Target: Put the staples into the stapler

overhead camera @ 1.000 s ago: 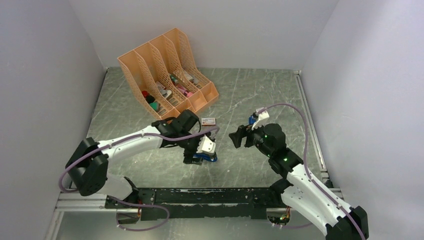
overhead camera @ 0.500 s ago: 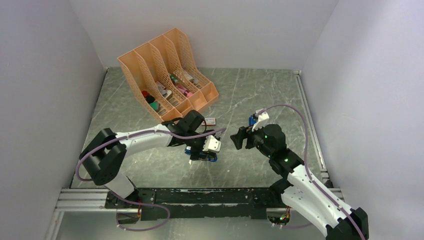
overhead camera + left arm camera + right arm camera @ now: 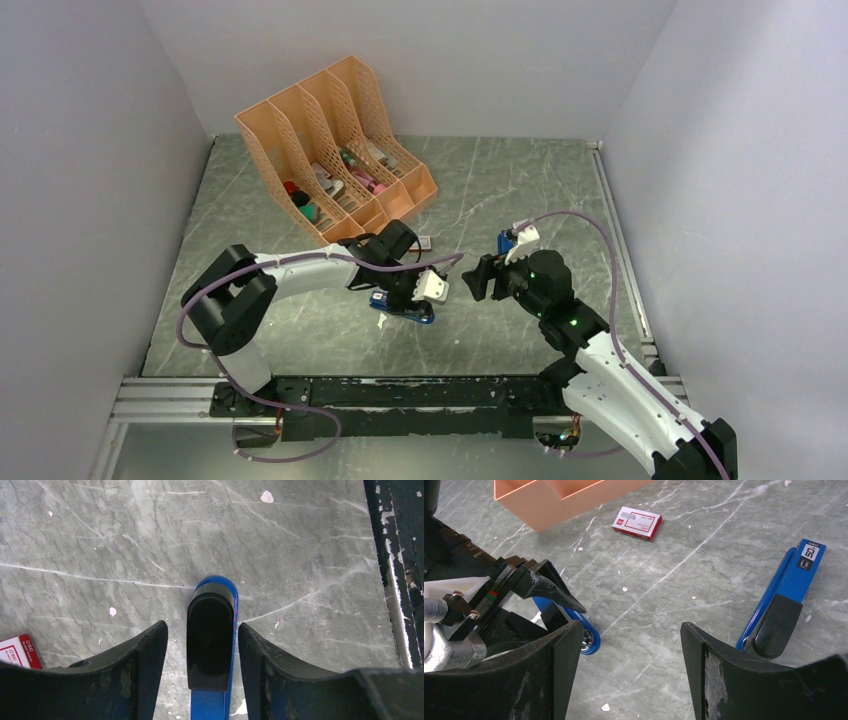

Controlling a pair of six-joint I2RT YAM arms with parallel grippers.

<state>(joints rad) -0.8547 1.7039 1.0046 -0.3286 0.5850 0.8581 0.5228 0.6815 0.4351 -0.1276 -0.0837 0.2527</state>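
A blue stapler (image 3: 211, 630) with a black top lies on the grey table between the fingers of my left gripper (image 3: 201, 635). The jaws straddle it with a thin gap on each side, so the gripper is open and touches nothing. From above, the same stapler (image 3: 410, 316) sits under the left gripper (image 3: 405, 300). My right gripper (image 3: 478, 278) hovers open just to its right, with only bare table between its fingers (image 3: 564, 645). A second blue stapler (image 3: 786, 587) lies to the right of it. The box of staples is in view.
A small white-and-red box (image 3: 636, 522) lies on the table near the peach file organiser (image 3: 330, 140), whose slots hold several small items. A black rail (image 3: 400, 555) runs along the table's near edge.
My left arm has reached further right and its jaws have narrowed around the blue stapler. The right gripper has drifted slightly and closed a little.
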